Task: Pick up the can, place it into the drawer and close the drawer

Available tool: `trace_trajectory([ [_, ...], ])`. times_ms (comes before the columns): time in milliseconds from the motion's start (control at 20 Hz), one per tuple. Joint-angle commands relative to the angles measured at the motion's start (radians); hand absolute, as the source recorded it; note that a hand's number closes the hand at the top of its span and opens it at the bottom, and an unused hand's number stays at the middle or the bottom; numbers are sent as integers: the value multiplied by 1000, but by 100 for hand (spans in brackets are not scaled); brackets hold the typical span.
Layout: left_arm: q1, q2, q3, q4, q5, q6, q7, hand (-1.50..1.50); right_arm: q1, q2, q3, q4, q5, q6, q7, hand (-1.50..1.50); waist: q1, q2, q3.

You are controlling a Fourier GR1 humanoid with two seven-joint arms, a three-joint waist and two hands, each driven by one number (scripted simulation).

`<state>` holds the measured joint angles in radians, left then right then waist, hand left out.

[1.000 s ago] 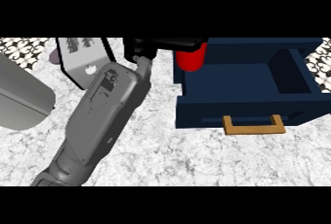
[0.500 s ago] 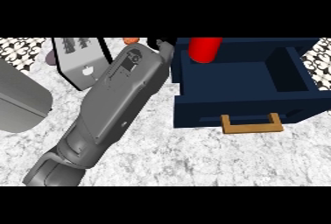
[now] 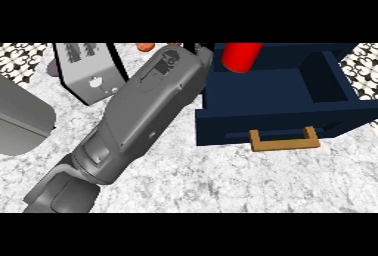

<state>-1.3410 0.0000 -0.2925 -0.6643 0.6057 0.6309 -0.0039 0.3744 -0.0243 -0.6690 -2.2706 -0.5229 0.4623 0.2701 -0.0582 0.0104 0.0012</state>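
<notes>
bench (image 3: 221,180): mottled grey-white stone, matte.
arm (image 3: 140,120): big grey forearm, had swung further right since a second ago; fingers hidden, can't tell their state.
drawer (image 3: 273,120): navy box, open, tan wooden handle (image 3: 284,140).
can (image 3: 240,56): glossy red cylinder, now over the drawer's back-left corner.

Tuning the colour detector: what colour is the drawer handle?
Tan-brown, against the dark navy drawer; the handle shows clearly in the head view.
</notes>
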Motion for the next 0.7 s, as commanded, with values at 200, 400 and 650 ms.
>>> trace_trajectory([
  [200, -46, 0, -109, 107, 140, 25, -76, 150, -57, -58, -9, 28, -36, -17, 41, -150, -19, 7, 0],
  [400, -39, 0, -160, 135, 186, 37, -70, 150, -8, -3, -2, 1, -24, 5, 26, -150, -16, 2, 0],
  [650, -74, 0, -243, 161, 227, 95, -69, 150, 1, 23, 20, -42, 0, 5, 29, -150, -34, 5, 1],
])
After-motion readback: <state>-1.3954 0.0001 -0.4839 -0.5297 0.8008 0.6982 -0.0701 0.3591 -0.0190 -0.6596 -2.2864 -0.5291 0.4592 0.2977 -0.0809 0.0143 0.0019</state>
